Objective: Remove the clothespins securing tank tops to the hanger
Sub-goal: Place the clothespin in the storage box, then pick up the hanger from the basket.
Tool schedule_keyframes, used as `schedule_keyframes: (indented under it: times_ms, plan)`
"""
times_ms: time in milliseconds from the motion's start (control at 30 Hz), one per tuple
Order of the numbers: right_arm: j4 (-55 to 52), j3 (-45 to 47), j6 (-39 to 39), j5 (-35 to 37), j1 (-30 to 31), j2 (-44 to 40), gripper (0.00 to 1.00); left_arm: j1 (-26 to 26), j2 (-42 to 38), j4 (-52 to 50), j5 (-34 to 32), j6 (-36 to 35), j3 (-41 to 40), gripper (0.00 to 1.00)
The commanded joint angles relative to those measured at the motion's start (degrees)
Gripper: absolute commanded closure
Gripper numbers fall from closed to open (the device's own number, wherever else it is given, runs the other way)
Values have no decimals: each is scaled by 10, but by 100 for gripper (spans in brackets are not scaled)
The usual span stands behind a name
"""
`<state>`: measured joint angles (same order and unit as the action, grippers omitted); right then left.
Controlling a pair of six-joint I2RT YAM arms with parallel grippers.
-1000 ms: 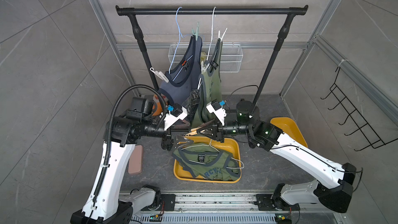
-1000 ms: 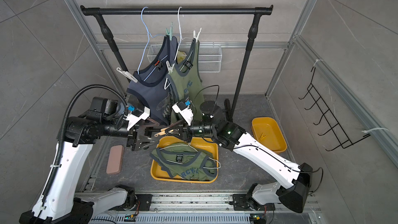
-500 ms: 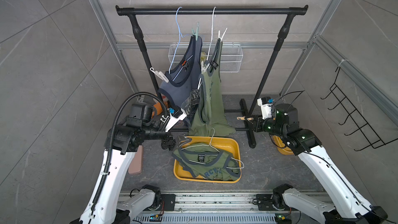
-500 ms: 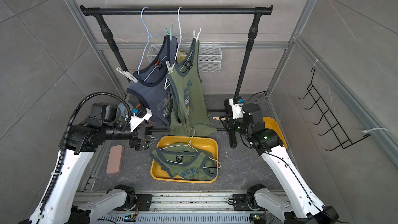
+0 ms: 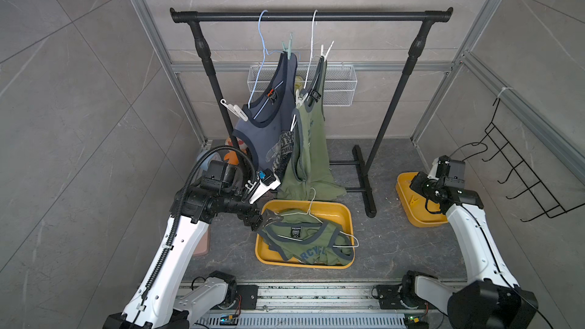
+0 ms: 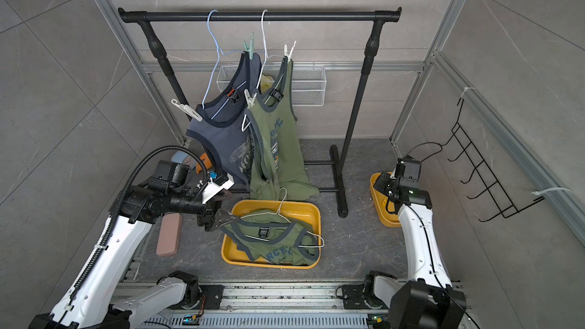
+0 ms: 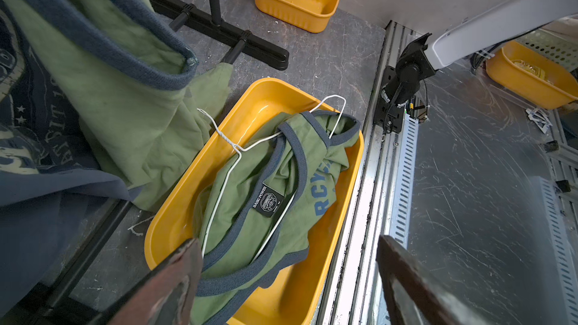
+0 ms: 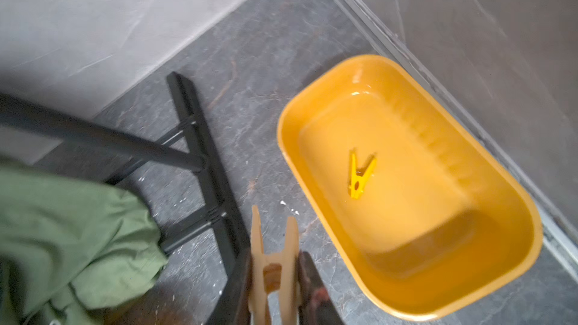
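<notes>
On the rack a navy tank top (image 5: 269, 128) and an olive tank top (image 5: 308, 153) hang from wire hangers. A mint clothespin (image 5: 287, 48) and white clothespins (image 5: 234, 109) (image 5: 326, 50) (image 5: 299, 98) clip their straps. Another olive tank top (image 5: 304, 238) lies with its hanger in the yellow tray (image 5: 343, 216). My left gripper (image 7: 287, 264) stands open and empty at the tray's left corner. My right gripper (image 8: 275, 261) is shut on a pale clothespin (image 8: 289, 239) beside the small yellow bin (image 8: 516, 292). A yellow clothespin (image 8: 359, 179) lies in that bin.
The black rack (image 5: 310, 15) has a foot bar (image 5: 364, 181) between tray and bin. A wire basket (image 5: 335, 87) hangs on the back wall. A black hook rack (image 5: 522, 178) is on the right wall. A pink block (image 6: 169, 234) lies under my left arm.
My right arm swung from the middle, by the hanging olive top, out to the right beside the small bin, carrying the pale clothespin. My left gripper stayed near the tray.
</notes>
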<state>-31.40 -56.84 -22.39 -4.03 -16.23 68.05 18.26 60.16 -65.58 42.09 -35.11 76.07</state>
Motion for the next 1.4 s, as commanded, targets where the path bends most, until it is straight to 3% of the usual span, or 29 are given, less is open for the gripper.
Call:
schedule_keyframes:
  times_ms: [0, 300, 433, 600, 933, 1133, 1367]
  plan:
    - [84, 44, -58, -23, -35, 32, 100, 3, -10, -6, 0, -25, -14, 10]
    - [144, 68, -77, -22, -81, 142, 99, 5, -10, -5, 5, -33, -35, 10]
    - [143, 67, -73, -23, -85, 170, 93, 6, -14, -1, 8, -31, -42, 10]
    - [139, 67, -74, -22, -91, 189, 76, 6, -16, 0, 1, -35, -49, 10]
    - [128, 60, -70, -28, -92, 196, 62, 8, -31, -2, -2, -36, -55, 10]
    - [144, 75, -79, -53, -92, 135, 61, 10, -30, -9, -3, -32, -46, 10]
    - [163, 85, -105, -183, -76, -37, 65, 11, -14, -30, -23, -41, -12, 10]
